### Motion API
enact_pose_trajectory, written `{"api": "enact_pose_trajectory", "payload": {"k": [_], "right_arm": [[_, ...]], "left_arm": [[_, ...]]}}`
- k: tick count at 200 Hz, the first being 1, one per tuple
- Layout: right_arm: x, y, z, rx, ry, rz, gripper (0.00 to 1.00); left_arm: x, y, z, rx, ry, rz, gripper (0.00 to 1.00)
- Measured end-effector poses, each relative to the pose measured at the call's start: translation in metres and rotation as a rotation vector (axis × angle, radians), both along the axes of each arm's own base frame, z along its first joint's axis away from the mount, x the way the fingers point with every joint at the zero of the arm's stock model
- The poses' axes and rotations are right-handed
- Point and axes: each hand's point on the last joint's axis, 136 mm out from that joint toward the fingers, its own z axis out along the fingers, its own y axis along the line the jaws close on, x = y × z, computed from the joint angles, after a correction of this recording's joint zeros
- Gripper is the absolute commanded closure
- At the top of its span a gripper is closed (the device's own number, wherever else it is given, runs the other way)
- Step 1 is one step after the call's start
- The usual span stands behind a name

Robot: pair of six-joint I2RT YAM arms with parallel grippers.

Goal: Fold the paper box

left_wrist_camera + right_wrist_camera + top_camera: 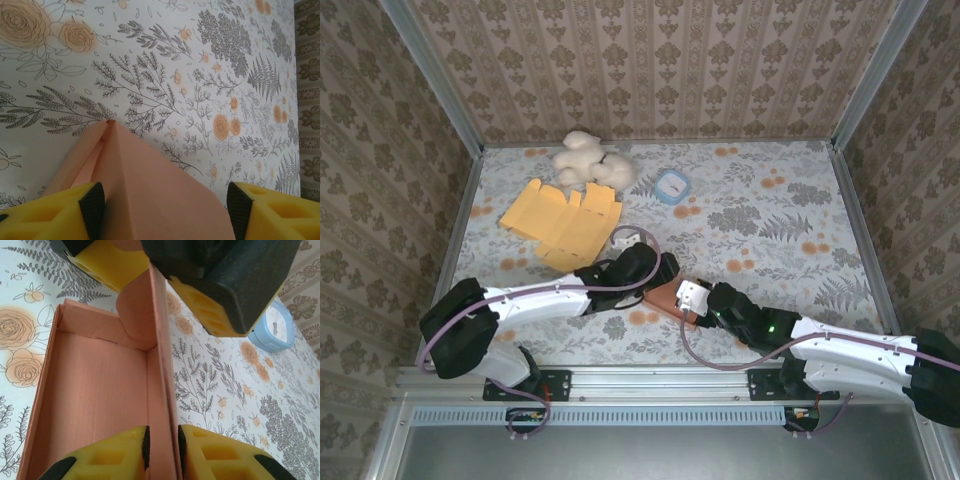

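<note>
The paper box (665,298), a salmon-coloured shallow tray, lies near the table's front edge between both arms. My right gripper (688,308) is shut on its long side wall, and in the right wrist view that wall (161,390) stands pinched between the pads of the right gripper (162,447). My left gripper (655,272) stands open across the far end of the box. In the left wrist view a folded box panel (150,190) fills most of the gap of the left gripper (165,210). One of its yellow fingers (205,307) hangs just outside the wall.
A flat, unfolded yellow box blank (565,220) lies at the back left, with a white plush toy (588,162) behind it. A small blue clock (672,186) sits at the back centre. Patterned walls close in the table on three sides.
</note>
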Motion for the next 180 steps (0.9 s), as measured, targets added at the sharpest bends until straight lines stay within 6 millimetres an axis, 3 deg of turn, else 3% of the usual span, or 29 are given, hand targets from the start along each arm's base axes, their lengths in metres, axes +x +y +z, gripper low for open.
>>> {"api": "enact_pose_trajectory", "payload": {"k": [77,108,116,123,152,180], "right_arm": [[-0.018,0.002,-0.014,-0.053,0.058,0.03,0.55],[-0.028,0.002,0.001,0.025,0.074,0.021,0.47],[-0.03,0.002,0.006,0.05,0.075,0.023,0.32],[-0.033,0.002,0.011,0.073,0.073,0.028,0.26],[-0.049,0.009,0.028,0.144,0.06,0.089,0.25],[-0.052,0.01,0.038,0.183,0.066,0.083,0.25]], "left_arm": [[-0.01,0.024,-0.034,0.105,-0.003,0.035,0.36],[-0.007,0.027,-0.034,0.112,-0.015,0.05,0.36],[-0.006,0.027,-0.034,0.114,-0.018,0.054,0.36],[-0.006,0.028,-0.034,0.116,-0.021,0.058,0.36],[-0.004,0.031,-0.034,0.13,-0.03,0.072,0.36],[-0.003,0.036,-0.036,0.15,-0.033,0.084,0.36]]}}
